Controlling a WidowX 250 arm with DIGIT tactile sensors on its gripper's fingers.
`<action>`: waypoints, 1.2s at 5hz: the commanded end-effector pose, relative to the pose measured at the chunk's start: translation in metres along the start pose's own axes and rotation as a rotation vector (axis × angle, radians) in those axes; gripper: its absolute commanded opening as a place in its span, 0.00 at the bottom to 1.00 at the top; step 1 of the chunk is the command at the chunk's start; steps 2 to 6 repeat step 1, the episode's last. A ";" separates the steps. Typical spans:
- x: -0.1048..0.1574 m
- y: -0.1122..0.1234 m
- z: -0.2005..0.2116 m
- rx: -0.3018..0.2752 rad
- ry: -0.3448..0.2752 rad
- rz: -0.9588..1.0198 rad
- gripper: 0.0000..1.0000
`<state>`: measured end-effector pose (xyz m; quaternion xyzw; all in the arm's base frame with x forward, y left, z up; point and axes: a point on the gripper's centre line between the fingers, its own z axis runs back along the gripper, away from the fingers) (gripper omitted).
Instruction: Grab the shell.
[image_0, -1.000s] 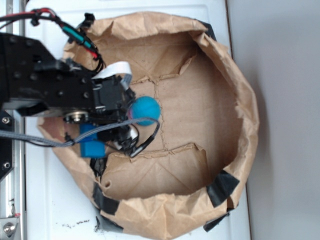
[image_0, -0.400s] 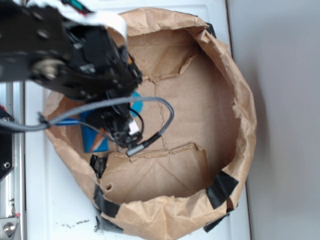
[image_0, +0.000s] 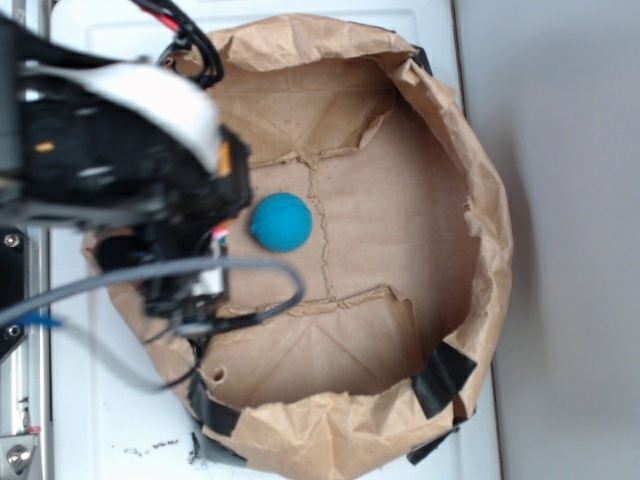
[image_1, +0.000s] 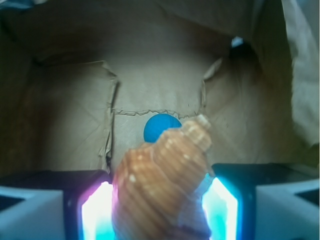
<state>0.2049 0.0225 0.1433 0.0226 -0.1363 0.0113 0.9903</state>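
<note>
Shell between gripper fingers

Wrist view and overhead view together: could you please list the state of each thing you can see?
Shell: held between the gripper fingers, lifted.
Gripper: shut on the shell.
Ball: loose on the bag floor, untouched.
Paper bag: open, walls rolled down, taped.

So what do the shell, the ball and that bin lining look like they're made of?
The shell: hard, ribbed natural shell, matt tan-orange, going by its ridged whorls. The ball: teal, matt, faintly textured, possibly foam or rubber. The lining: creased, torn brown kraft paper, patched with black tape.
</note>
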 end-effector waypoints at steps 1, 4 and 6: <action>-0.004 -0.020 0.030 0.009 -0.047 -0.097 0.00; -0.004 -0.020 0.030 0.009 -0.047 -0.097 0.00; -0.004 -0.020 0.030 0.009 -0.047 -0.097 0.00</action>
